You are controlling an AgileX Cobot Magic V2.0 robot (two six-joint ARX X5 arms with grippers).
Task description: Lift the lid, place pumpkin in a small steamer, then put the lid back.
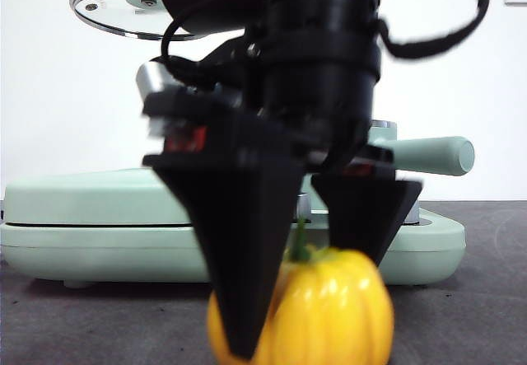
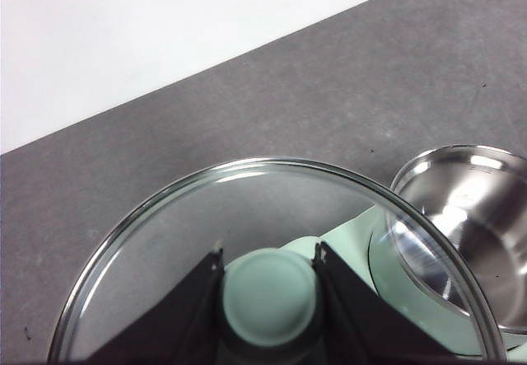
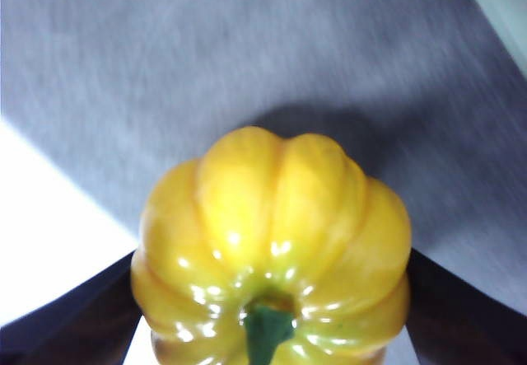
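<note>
Right gripper (image 1: 309, 299), large and dark in the front view, has its two black jaws down on either side of the pumpkin (image 1: 325, 311), pressing its ribbed flanks. In the right wrist view the glossy yellow pumpkin (image 3: 272, 241) fills the space between the jaws, green stem toward the camera, over the grey table (image 3: 247, 52). Whether it has left the surface cannot be told.

Left gripper (image 2: 270, 303) is clamped on the mint-green knob (image 2: 270, 307) of the glass lid (image 2: 165, 241), holding it high in the air; the front view shows the lid (image 1: 115, 7) at upper left. Below and beside it, the left wrist view shows the open small steamer (image 2: 473, 217) with its shiny steel inside. In the front view its long handle (image 1: 428, 155) pokes out behind the arm, beyond the flat mint-green griddle base (image 1: 82, 217).

To do this step well, the grip should probably stay centred on the pumpkin's widest ribs, since the glossy skin looks slippery, and the lift should clear the steamer rim before lowering straight in. The lid should stay off to the side.

No brand, label or writing is readable.
</note>
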